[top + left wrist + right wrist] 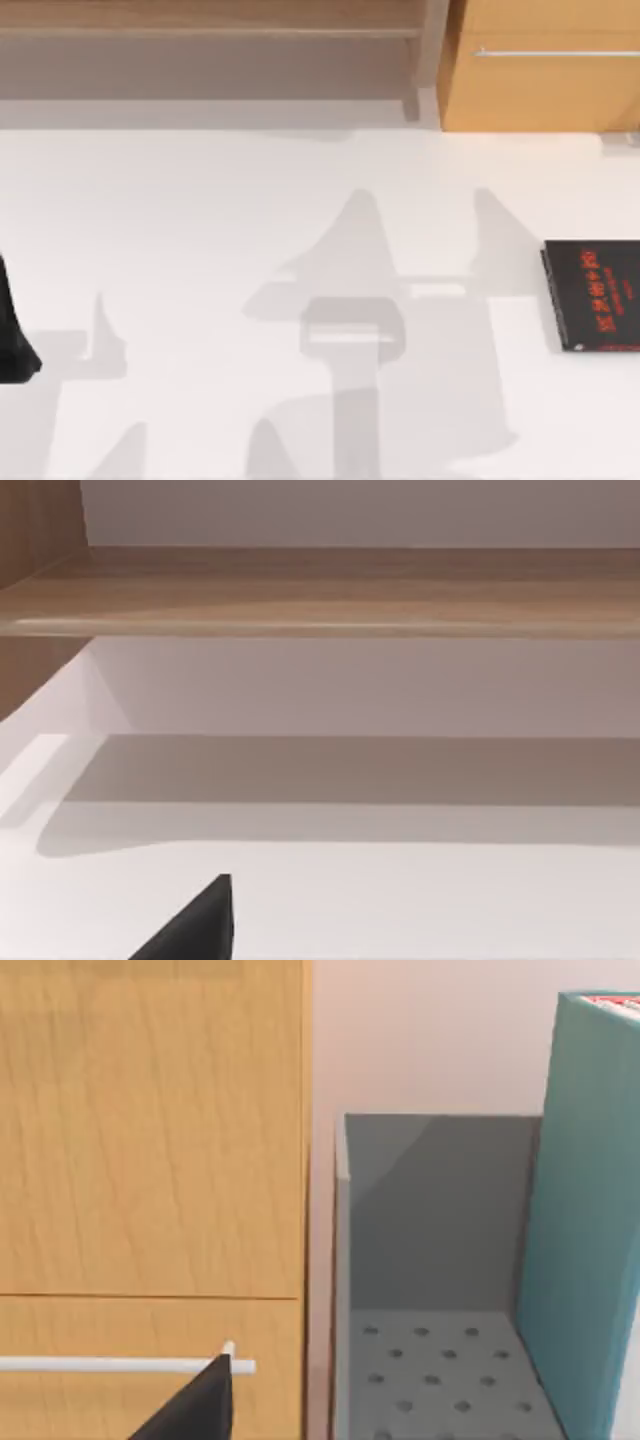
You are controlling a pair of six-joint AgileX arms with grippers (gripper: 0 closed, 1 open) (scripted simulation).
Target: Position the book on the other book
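The book (pixel 585 1220) has a teal-blue cover and stands upright against the side of a grey bin (pixel 440 1210) in the right wrist view. A red-and-white strip shows at its top. A dark part of my right gripper (pixel 200 1405) shows in front of the wooden cabinet, apart from the book and beside the bin. The other book (pixel 595 295), thin and black with red lettering, lies flat at the table's right edge in the top view. My left arm (pixel 12 340) is parked at the table's far left edge.
A wooden cabinet (pixel 540 70) with a metal handle (pixel 555 52) stands at the back right. A low wooden shelf (pixel 210 30) runs along the back left. The grey bin has a perforated floor (pixel 430 1370). White tabletop (pixel 200 220) stretches between the arms.
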